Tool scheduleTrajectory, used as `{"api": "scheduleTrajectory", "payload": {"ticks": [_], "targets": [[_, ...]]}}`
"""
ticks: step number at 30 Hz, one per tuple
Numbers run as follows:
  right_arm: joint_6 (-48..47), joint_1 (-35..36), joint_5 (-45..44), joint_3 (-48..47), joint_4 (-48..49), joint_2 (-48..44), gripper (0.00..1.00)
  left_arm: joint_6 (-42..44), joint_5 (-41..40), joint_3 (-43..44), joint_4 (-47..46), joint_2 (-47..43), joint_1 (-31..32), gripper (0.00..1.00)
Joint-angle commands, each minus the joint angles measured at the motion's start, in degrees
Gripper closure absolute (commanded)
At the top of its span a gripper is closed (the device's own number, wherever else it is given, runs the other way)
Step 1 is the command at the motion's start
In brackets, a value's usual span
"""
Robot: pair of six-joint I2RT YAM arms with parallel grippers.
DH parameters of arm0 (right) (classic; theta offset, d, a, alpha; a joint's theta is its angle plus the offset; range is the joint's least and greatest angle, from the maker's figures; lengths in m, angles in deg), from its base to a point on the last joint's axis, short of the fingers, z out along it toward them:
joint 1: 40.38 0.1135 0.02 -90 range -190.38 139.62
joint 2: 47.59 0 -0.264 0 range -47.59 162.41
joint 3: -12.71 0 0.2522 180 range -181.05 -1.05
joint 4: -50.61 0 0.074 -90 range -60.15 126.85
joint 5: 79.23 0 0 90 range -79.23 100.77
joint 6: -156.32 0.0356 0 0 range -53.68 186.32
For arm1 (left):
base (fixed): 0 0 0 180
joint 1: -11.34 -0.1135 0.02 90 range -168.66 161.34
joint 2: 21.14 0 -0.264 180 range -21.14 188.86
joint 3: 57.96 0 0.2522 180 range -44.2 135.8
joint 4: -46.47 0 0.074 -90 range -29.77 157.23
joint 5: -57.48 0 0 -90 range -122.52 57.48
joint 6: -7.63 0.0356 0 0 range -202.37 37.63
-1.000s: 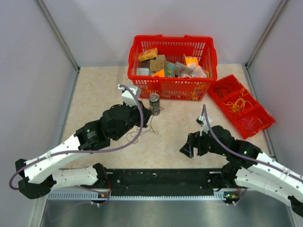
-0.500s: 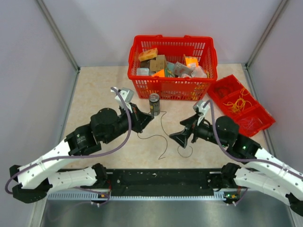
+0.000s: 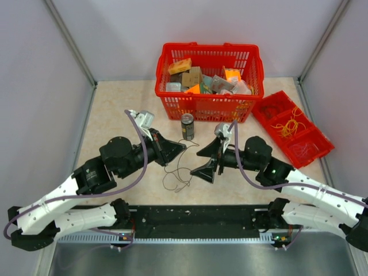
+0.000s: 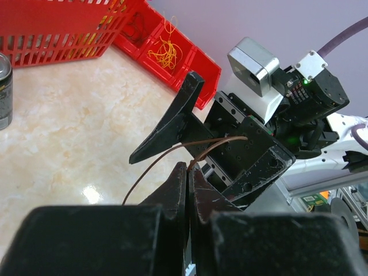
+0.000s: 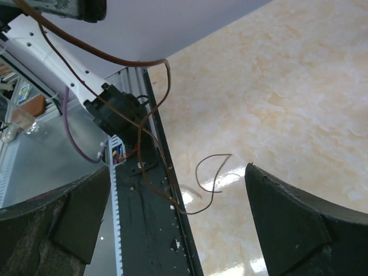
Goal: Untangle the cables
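A thin brown cable hangs in loose loops from my left gripper down to the table. In the left wrist view the left gripper is shut on this cable, pinched at the fingertips. My right gripper is wide open and empty, facing the left one a short way to its right, not touching the cable. In the right wrist view the cable hangs and curls on the table between that gripper's spread fingers. More yellow cables lie in the red tray.
A drink can stands just behind the two grippers. A red basket full of boxes is at the back. A red divided tray lies at the right. A black rail runs along the near edge.
The right gripper has moved left toward the left gripper with its jaws wide apart. The left gripper has drawn back a little. The cable that lay spread on the table now hangs bunched under the left gripper.
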Motion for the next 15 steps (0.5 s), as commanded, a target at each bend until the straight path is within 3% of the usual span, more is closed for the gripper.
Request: {"api": "scheduleTrajectory", "payload": {"ticks": [1, 6, 15], "targets": [[1.27, 2.11, 0.28, 0.02, 6.88, 1.44, 0.02, -1.36, 0.82, -0.59, -3.63, -1.07, -0.19, 1.0], [-0.75, 5.1, -10.27, -1.56, 2.23, 3.46, 0.03, -1.71, 0.39, -0.67, -3.18, -1.51, -0.19, 1.0], [5.22, 8.61, -7.81, 3.18, 12.67, 3.29, 0.04, -2.58, -0.05, -0.76, -3.36, -1.59, -0.19, 1.0]]}}
